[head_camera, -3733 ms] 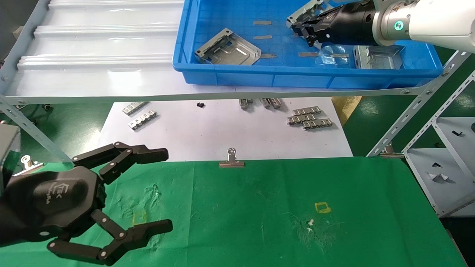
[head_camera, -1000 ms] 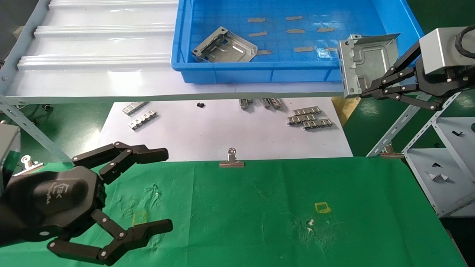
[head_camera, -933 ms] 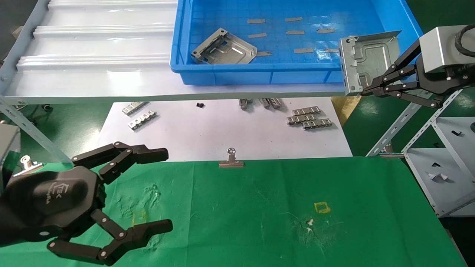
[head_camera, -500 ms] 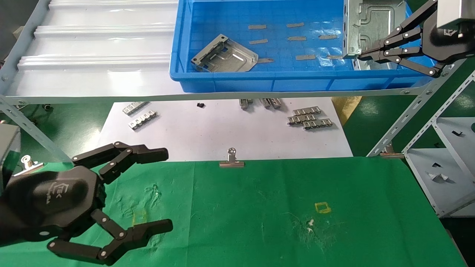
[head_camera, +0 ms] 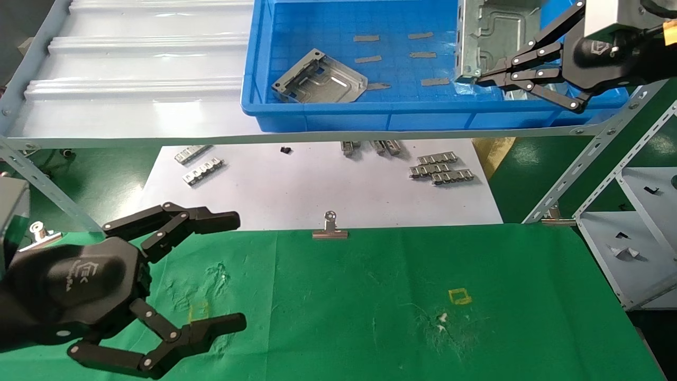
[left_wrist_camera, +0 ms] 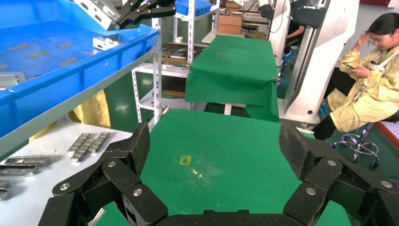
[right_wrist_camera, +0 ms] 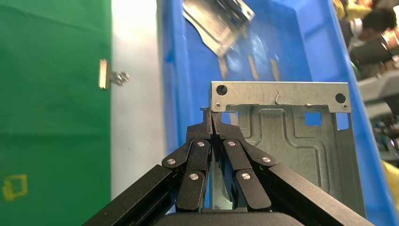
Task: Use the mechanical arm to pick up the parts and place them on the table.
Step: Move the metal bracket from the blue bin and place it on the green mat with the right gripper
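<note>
My right gripper [head_camera: 478,79] is shut on the edge of a silver-grey stamped part [head_camera: 494,29] and holds it upright in the air above the right half of the blue bin [head_camera: 338,114]. In the right wrist view the shut fingertips [right_wrist_camera: 211,115] pinch the part's [right_wrist_camera: 291,136] corner. A second part [head_camera: 320,79] lies in the bin's left half. A third part [left_wrist_camera: 106,42] lies in the bin below the right hand. My left gripper [head_camera: 238,269] is open and empty, low over the left of the green table [head_camera: 370,296].
The bin sits on a pale ridged shelf [head_camera: 148,69]. Below it, a white paper sheet [head_camera: 317,185] carries small ribbed strips [head_camera: 439,168]. A binder clip [head_camera: 330,227] marks the table's far edge. A yellow square mark [head_camera: 459,296] is on the cloth. A grey rack [head_camera: 634,211] stands to the right.
My right gripper gripped the part in the bin, carried it out past the bin's right front corner, then moved up and left with it over the bin. The left arm has not moved.
</note>
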